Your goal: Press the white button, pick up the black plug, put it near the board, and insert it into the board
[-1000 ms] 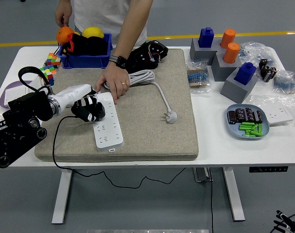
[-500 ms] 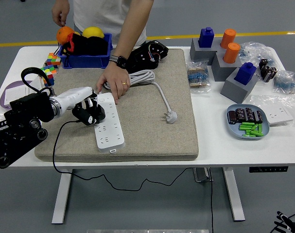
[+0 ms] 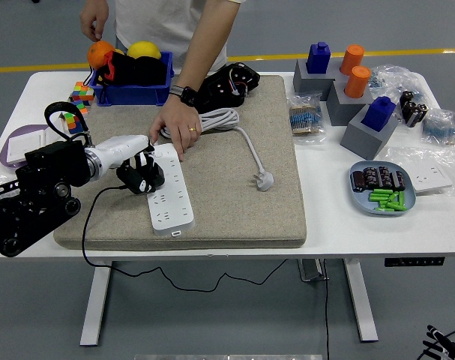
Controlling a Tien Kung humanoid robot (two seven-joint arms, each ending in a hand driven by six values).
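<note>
From the head view, the left hand (image 3: 141,174) sits at the left edge of the white power strip (image 3: 169,191), its black fingers curled around a dark shape that looks like the black plug (image 3: 146,182), though plug and fingers merge in colour and the exact grip is hard to make out. A thin black cord (image 3: 92,225) runs from the hand down over the near edge of the grey mat (image 3: 234,210) and hangs below the table (image 3: 362,232). The strip lies lengthwise on the mat, and a person's hand (image 3: 178,127) presses on its far end, beside a coil of white cable (image 3: 220,120) whose white plug (image 3: 264,180) lies loose on the mat, well apart from the strip. The white button cannot be picked out. The person's other hand (image 3: 94,19) hovers over an orange ball (image 3: 100,54) at a blue bin (image 3: 133,90), which also holds a yellow ball. Two colourful cubes (image 3: 81,93) stand left of the mat, the nearer one partly hidden by the arm. To the right stand three grey blocks (image 3: 362,135) carrying two blue and two orange pegs, and a blue plate (image 3: 383,189) with green and dark batteries. Of the right arm only the black fingertips show, at the bottom right corner.
</note>
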